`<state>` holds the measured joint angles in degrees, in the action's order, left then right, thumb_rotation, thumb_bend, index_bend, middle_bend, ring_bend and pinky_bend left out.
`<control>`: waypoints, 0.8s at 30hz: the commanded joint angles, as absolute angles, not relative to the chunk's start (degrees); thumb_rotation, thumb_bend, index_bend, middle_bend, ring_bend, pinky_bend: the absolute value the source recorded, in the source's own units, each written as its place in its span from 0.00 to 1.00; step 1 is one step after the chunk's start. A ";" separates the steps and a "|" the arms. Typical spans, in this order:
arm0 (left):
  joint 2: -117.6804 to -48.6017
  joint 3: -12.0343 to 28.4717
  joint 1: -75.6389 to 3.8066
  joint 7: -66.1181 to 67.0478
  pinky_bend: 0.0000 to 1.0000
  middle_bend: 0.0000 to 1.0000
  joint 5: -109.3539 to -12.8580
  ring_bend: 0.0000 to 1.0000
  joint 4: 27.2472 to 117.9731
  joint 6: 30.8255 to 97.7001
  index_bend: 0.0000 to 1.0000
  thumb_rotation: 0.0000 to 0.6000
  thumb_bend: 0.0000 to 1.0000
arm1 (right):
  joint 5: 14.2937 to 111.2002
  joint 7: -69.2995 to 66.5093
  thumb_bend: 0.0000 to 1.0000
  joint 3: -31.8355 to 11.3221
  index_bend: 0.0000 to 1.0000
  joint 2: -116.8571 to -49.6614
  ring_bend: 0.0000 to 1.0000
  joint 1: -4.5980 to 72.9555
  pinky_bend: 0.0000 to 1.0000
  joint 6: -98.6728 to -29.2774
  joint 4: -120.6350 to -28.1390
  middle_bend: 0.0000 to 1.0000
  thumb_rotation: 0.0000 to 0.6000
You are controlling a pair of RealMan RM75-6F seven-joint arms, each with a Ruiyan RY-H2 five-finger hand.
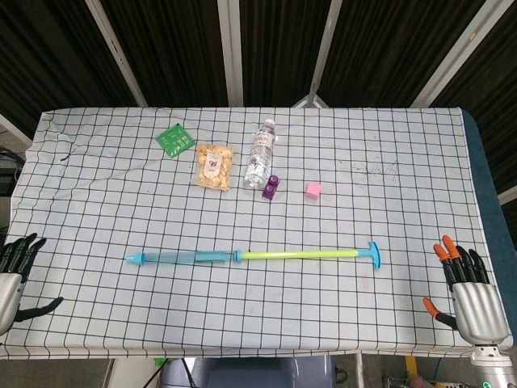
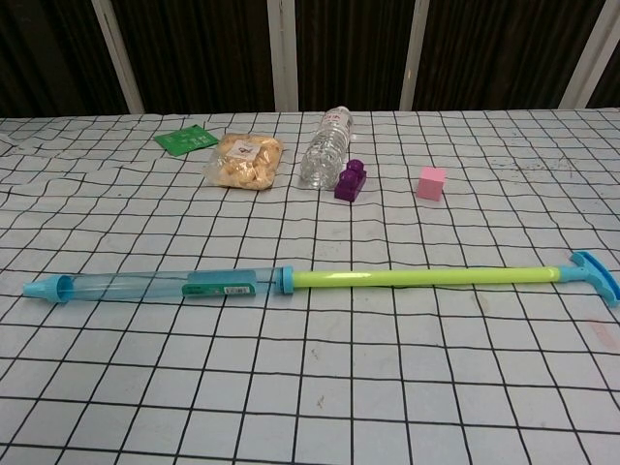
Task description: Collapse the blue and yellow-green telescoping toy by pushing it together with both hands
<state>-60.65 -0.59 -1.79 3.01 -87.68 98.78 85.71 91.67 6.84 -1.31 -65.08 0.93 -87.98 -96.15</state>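
head view shows the telescoping toy [image 1: 254,256] fully stretched out, lying crosswise on the counter [image 1: 388,202], blue tube toward the left hand [image 1: 11,279], yellow-green rod and handle toward the right hand [image 1: 467,295]. handy layout imo, one end per hand. both hands sit at the near corners, well apart from it, fingers spread, holding nothing. bottle [image 1: 259,154] and snack bag [image 1: 213,166] sit further back, out of the way

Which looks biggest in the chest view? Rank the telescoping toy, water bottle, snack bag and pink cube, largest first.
1. telescoping toy, spanning nearly the whole view.
2. water bottle and snack bag: too alike to rank, the bottle longer, the bag wider.
3. pink cube, smallest.
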 commanded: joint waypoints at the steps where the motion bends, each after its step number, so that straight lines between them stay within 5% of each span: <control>1: -60.65 -0.73 -1.78 3.43 0.00 0.00 -87.94 0.00 98.69 85.74 0.00 1.00 0.13 | 91.72 6.23 0.26 -1.52 0.00 -65.02 0.00 1.74 0.00 -86.96 -96.90 0.00 1.00; 9: -60.81 -0.69 -1.78 3.98 0.00 0.00 -87.94 0.00 98.66 85.82 0.00 1.00 0.13 | 88.58 11.77 0.26 -4.40 0.05 -67.87 0.00 7.30 0.00 -79.49 -100.94 0.10 1.00; 24: -60.56 -0.86 -1.85 3.25 0.00 0.00 -88.15 0.00 98.33 85.60 0.00 1.00 0.13 | 78.43 26.81 0.26 -9.52 0.37 -82.24 0.00 16.67 0.00 -70.33 -95.12 0.32 1.00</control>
<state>-60.58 -0.85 -1.85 3.32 -88.12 98.35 85.59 79.65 25.67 -8.84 -80.84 15.63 -71.19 -96.39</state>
